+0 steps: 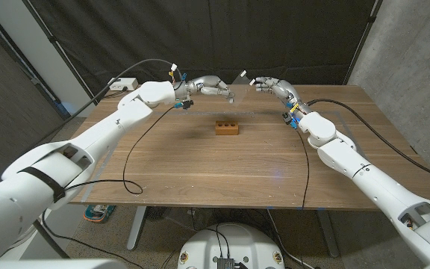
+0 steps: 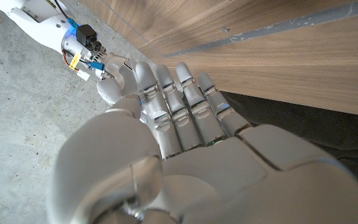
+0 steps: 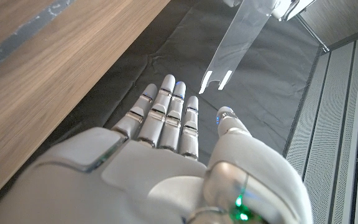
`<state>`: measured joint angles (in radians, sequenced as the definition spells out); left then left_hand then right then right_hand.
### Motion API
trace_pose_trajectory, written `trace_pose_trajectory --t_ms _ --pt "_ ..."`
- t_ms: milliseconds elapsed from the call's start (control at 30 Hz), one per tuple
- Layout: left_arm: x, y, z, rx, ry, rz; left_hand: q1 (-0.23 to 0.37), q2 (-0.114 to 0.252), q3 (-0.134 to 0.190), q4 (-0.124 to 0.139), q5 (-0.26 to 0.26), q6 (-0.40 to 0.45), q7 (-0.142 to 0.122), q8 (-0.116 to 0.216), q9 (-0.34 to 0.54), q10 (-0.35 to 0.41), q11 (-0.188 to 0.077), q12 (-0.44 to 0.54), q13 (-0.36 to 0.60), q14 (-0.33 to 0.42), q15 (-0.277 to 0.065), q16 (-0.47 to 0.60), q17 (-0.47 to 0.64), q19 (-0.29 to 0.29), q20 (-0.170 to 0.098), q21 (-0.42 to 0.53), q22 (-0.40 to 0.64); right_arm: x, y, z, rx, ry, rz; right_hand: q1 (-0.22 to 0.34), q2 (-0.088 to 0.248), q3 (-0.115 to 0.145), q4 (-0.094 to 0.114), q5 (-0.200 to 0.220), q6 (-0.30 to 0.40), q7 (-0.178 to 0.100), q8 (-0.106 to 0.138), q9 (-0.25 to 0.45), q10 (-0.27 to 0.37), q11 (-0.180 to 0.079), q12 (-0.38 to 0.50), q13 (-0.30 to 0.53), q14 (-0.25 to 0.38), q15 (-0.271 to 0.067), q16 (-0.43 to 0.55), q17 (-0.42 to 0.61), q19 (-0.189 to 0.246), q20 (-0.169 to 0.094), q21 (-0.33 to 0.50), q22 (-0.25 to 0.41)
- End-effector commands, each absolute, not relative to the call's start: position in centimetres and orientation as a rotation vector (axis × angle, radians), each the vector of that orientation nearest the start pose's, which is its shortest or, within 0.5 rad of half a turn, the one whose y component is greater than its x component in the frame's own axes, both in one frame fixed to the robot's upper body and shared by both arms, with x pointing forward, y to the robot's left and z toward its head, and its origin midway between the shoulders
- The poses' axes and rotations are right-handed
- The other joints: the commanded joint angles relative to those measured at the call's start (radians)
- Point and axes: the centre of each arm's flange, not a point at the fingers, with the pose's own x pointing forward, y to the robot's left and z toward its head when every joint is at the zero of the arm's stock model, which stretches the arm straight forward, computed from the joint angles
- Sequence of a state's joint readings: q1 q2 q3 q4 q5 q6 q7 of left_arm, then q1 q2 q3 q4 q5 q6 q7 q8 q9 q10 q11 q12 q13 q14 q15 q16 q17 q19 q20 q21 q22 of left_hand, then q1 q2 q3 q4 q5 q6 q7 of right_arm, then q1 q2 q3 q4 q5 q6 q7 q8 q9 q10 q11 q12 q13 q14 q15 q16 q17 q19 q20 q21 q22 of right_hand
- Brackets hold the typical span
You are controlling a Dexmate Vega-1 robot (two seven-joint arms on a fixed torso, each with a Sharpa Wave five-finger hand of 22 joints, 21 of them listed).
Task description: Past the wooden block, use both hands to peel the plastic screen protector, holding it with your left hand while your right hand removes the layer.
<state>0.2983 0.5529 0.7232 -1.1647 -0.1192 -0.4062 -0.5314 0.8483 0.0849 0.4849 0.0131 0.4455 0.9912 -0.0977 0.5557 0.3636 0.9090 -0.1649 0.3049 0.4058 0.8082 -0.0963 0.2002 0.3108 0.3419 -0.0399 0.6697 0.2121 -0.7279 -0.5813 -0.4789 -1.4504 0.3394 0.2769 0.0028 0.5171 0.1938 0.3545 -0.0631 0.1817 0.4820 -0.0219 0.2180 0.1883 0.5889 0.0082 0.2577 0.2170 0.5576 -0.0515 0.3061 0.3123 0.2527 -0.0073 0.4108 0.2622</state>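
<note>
Above the table's far side, past the wooden block [image 1: 228, 128], my left hand [image 1: 208, 87] holds one end of the clear plastic screen protector [image 1: 235, 88]. From the right wrist camera the sheet [image 3: 240, 38] hangs free from the left hand's fingers [image 3: 286, 6], and its loose end carries two white marks. My right hand [image 1: 269, 85] faces it from the other side. That same hand [image 3: 166, 155] has its fingers stretched out and slightly apart, a short gap from the sheet's loose end. The left wrist camera looks over the palm of my left hand [image 2: 185, 143] toward the right hand [image 2: 112, 82].
A black curtain hangs behind the table [image 1: 200, 168]. A white box [image 1: 124, 84] sits at the far left corner. Black cables trail across the tabletop from both arms. A pale tape line [image 1: 260, 113] runs across the wood beyond the block.
</note>
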Motion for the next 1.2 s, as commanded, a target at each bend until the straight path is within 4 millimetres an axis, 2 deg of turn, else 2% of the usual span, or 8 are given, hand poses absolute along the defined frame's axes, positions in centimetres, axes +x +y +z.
trace_pose_trajectory --t_ms 33,267,400,467,600,900,1033,1200 --pt "63.72 14.68 13.48 1.043 -0.775 -0.755 0.038 0.028 -0.001 0.003 0.008 -0.001 0.001 0.01 0.008 -0.021 -0.034 0.0 0.002 -0.017 -0.131 -0.001 0.001 -0.007 -0.015 0.008 0.005 62.54 -22.24 5.69 -0.422 -0.785 0.308 0.0 -0.018 -0.002 0.002 0.002 0.018 -0.004 0.003 0.004 0.017 0.0 0.003 0.007 0.004 -0.06 0.02 0.015 -0.004 -0.001 0.01 0.006" --pt "63.62 14.36 13.58 1.048 -0.779 -0.753 0.041 0.028 -0.003 0.003 0.012 0.0 0.002 0.018 0.015 -0.017 -0.034 -0.001 0.004 -0.027 -0.131 -0.003 -0.001 -0.01 -0.015 0.012 0.005 62.39 -21.99 5.85 -0.453 -0.801 0.28 0.032 -0.021 -0.003 -0.02 0.008 0.066 -0.019 0.017 0.005 0.086 -0.017 0.026 0.016 0.024 -0.075 0.066 0.05 0.004 -0.003 0.027 0.013" --pt "63.65 14.29 13.59 1.046 -0.779 -0.752 0.042 0.027 -0.005 0.004 0.013 -0.003 0.0 0.021 0.019 -0.016 -0.034 -0.001 0.004 -0.033 -0.131 -0.004 -0.003 -0.011 -0.016 0.014 0.005 62.27 -21.93 5.93 -0.466 -0.813 0.251 0.082 -0.03 0.0 -0.054 0.014 0.105 -0.029 0.028 0.007 0.141 -0.027 0.049 0.025 0.07 -0.101 0.113 0.076 0.03 -0.003 0.049 0.019" --pt "63.65 14.27 13.59 1.048 -0.781 -0.748 0.042 0.027 -0.006 0.004 0.014 -0.003 0.001 0.023 0.021 -0.015 -0.034 -0.001 0.005 -0.035 -0.131 -0.004 -0.003 -0.01 -0.017 0.016 0.005 62.22 -21.93 5.95 -0.472 -0.814 0.238 0.13 -0.052 -0.007 -0.087 0.018 0.131 -0.025 0.033 0.008 0.18 -0.024 0.066 0.033 0.107 -0.11 0.154 0.096 0.06 -0.006 0.073 0.027" --pt "63.68 14.24 13.61 1.047 -0.779 -0.747 0.043 0.027 -0.007 0.005 0.015 -0.004 0.001 0.025 0.024 -0.015 -0.034 -0.002 0.005 -0.038 -0.131 -0.004 -0.004 -0.011 -0.017 0.018 0.005 62.17 -21.92 6.05 -0.485 -0.819 0.222 0.177 -0.065 -0.013 -0.108 0.023 0.159 -0.03 0.039 0.009 0.213 -0.031 0.081 0.041 0.139 -0.122 0.187 0.107 0.087 -0.014 0.1 0.038" --pt "63.78 14.15 13.66 1.047 -0.774 -0.748 0.045 0.027 -0.01 0.007 0.017 -0.01 -0.001 0.031 0.031 -0.014 -0.034 -0.004 0.007 -0.044 -0.131 -0.004 -0.007 -0.013 -0.017 0.023 0.005 62.11 -22.08 6.27 -0.483 -0.84 0.193 0.271 -0.078 -0.033 -0.111 0.028 0.212 -0.042 0.049 0.012 0.275 -0.049 0.108 0.059 0.191 -0.156 0.261 0.141 0.124 -0.026 0.163 0.078" --pt "63.82 14.08 13.58 1.046 -0.771 -0.754 0.046 0.026 -0.012 0.007 0.017 -0.01 0.001 0.034 0.034 -0.014 -0.034 -0.005 0.007 -0.048 -0.13 -0.004 -0.009 -0.014 -0.017 0.025 0.006 62.01 -22.1 6.28 -0.471 -0.862 0.159 0.312 -0.075 -0.049 -0.105 0.03 0.255 -0.049 0.061 0.015 0.313 -0.057 0.128 0.073 0.226 -0.168 0.309 0.164 0.136 -0.033 0.199 0.104" --pt "63.85 14.04 13.55 1.043 -0.77 -0.758 0.048 0.027 -0.013 0.008 0.017 -0.011 0.001 0.038 0.038 -0.012 -0.034 -0.005 0.008 -0.051 -0.13 -0.004 -0.011 -0.015 -0.015 0.028 0.006 61.86 -22.09 6.32 -0.448 -0.886 0.108 0.387 -0.059 -0.076 -0.098 0.028 0.343 -0.061 0.089 0.023 0.402 -0.081 0.181 0.108 0.288 -0.176 0.392 0.203 0.152 -0.052 0.278 0.163"
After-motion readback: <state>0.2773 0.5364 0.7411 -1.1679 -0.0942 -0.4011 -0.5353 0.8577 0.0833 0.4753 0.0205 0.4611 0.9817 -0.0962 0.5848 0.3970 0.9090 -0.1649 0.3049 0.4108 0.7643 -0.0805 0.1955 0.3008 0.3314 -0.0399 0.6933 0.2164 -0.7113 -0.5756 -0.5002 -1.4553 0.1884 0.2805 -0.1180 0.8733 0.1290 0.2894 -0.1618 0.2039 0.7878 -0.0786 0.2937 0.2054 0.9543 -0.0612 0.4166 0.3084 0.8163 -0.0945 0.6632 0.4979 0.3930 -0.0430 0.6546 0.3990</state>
